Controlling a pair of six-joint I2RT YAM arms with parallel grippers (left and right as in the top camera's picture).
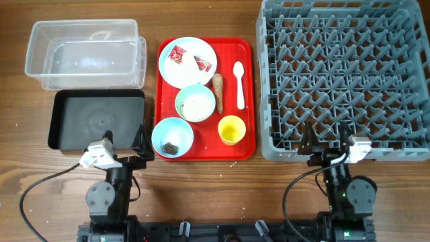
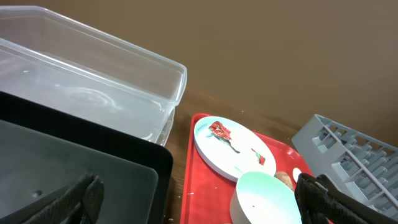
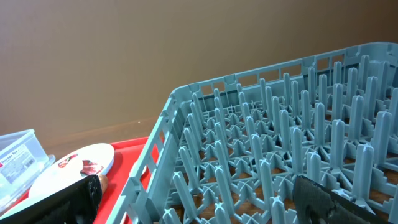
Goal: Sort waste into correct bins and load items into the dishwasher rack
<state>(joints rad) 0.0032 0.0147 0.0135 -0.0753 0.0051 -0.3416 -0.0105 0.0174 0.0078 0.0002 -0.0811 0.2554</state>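
Waste: red-and-white wrappers point(image 1: 178, 55) lie on the white plate point(image 1: 187, 75). Rice-like grains point(image 1: 195, 106) sit in one bowl point(image 1: 180, 101), and a dark lump point(image 1: 170, 146) in the nearer bowl point(image 1: 168, 129). The carrot-shaped stick point(image 1: 218, 93) lies between the grain bowl and the white spoon point(image 1: 239, 84).
Setting: everything, including the yellow cup point(image 1: 231, 130), rests on the red tray point(image 1: 250, 67). The clear tub point(image 1: 87, 57) and black tray point(image 1: 97, 117) stand to its left, and the dishwasher rack point(image 1: 342, 74) to its right.
Risk: a dish racked before it is cleared would likely shed scraps through the grid floor. A bowl tipped carelessly could scatter grains across the tray. The flat spoon and thin wrappers look apt to slip a pinch.
Left gripper point(image 1: 125, 142): jaws spread wide, holding nothing, poised at the black tray's near edge.
Right gripper point(image 1: 326, 140): jaws likewise wide and empty, at the rack's near wall.
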